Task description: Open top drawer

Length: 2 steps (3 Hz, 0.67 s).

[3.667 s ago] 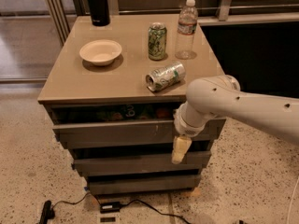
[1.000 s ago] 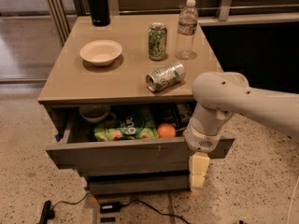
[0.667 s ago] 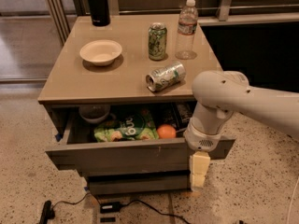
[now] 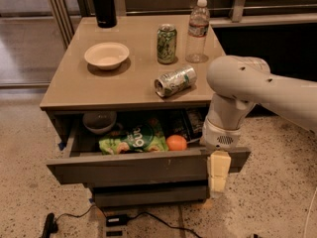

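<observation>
The top drawer point(image 4: 133, 167) stands pulled out from under the tan tabletop, its flat grey front panel facing me. Inside lie a green snack bag point(image 4: 132, 140), an orange point(image 4: 176, 143) and a grey bowl point(image 4: 99, 121). My gripper point(image 4: 218, 175) hangs straight down from the white arm at the right end of the drawer front, its pale yellow fingers in front of the panel and reaching below its lower edge.
On the tabletop point(image 4: 74, 90) are a cream bowl point(image 4: 106, 55), an upright green can point(image 4: 166, 43), a can on its side point(image 4: 175, 80), a water bottle point(image 4: 198, 31) and a black flask point(image 4: 103, 5). Lower drawers point(image 4: 148, 195) sit beneath. Cables point(image 4: 74, 218) lie on the floor.
The top drawer has been pulled open from nearly shut since the oldest frame. Over the last second the drawer has barely moved and the gripper has risen a little.
</observation>
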Available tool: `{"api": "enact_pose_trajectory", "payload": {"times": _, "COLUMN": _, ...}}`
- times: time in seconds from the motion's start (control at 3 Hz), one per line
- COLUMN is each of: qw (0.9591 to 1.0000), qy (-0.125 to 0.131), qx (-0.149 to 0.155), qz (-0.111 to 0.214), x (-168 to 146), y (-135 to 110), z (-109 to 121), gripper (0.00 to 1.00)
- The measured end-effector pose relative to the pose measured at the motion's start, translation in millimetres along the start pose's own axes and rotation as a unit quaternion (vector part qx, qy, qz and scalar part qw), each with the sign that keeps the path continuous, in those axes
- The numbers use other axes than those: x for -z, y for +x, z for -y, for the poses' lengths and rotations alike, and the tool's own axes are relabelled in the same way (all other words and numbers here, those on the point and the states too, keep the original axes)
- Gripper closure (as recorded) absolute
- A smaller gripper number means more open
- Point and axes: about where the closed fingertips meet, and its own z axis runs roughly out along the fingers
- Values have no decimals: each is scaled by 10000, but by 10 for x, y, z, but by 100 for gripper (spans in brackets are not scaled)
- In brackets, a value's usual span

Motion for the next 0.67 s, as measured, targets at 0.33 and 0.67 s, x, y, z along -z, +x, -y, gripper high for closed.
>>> {"api": "enact_pose_trajectory", "payload": {"times": 0.33, "qw": 9987, "qy": -495, "qx": -72, "qz": -86, "x": 131, "y": 42, "z": -137, "gripper": 0}}
{"api": "enact_pose_trajectory", "payload": {"times": 0.67, "qw": 9987, "qy": -495, "qx": -72, "qz": -86, "x": 131, "y": 42, "z": -137, "gripper": 0}}
